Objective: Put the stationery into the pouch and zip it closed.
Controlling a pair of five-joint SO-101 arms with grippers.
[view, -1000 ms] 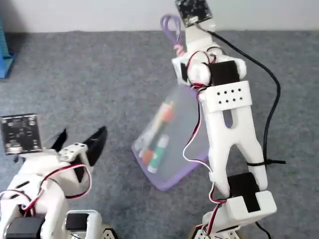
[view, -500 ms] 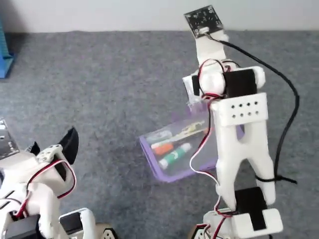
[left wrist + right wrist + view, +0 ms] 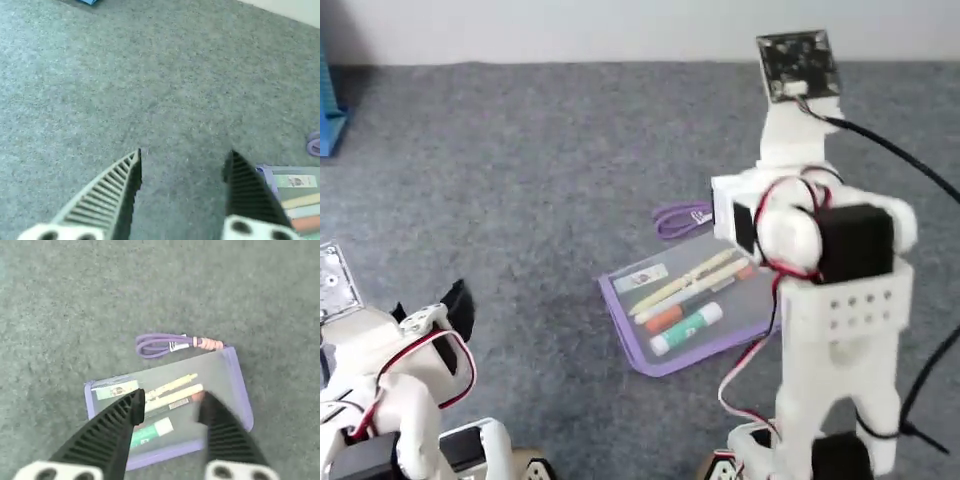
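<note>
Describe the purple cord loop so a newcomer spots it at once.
On the grey carpet, find the clear, purple-edged pouch lying flat mid-table. From its far corner a thin purple cord loop trails onto the carpet. Unlike the pens, it lies outside the pouch.

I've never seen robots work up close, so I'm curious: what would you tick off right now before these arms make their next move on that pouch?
1. Stationery inside the pouch: ok, it shows through the clear wall.
2. Pouch lying flat on the carpet: ok.
3. Zip fully closed: cannot tell; the purple strap lies at one corner.
4. Right pincer open, empty, above the pouch: ok.
5. Left pincer open, empty, off to the pouch's side: ok.
</note>
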